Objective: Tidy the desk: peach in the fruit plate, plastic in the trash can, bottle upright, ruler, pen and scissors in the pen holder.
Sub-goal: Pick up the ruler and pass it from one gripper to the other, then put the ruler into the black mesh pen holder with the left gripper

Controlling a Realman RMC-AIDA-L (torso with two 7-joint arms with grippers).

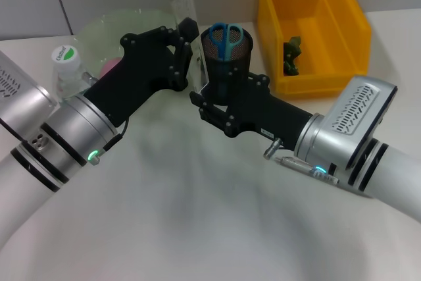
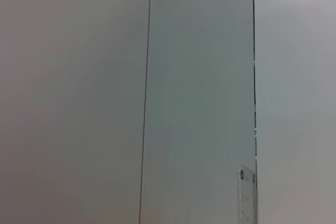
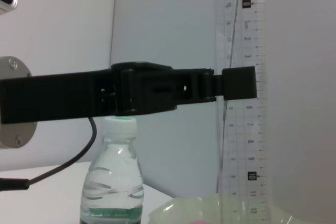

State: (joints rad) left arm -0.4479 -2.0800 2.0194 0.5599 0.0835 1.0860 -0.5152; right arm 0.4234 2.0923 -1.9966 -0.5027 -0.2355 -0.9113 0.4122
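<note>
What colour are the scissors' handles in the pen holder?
Blue, seen best in the head view: scissors in the black mesh pen holder.

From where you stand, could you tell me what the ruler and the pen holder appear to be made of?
The ruler, held upright by the left gripper, looks like clear, glossy plastic: the wall shows through it behind the printed scale. The pen holder looks like black metal mesh with a matte finish, though coated wire or plastic is possible.

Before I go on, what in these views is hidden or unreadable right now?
- Peach: head view, only a pink sliver shows on the fruit plate; the left gripper covers the rest.
- Pen holder: its base is hidden behind the right gripper.
- Trash can: the dark green item inside is too small to identify.
- Ruler: left wrist view cuts off all but a corner.
</note>
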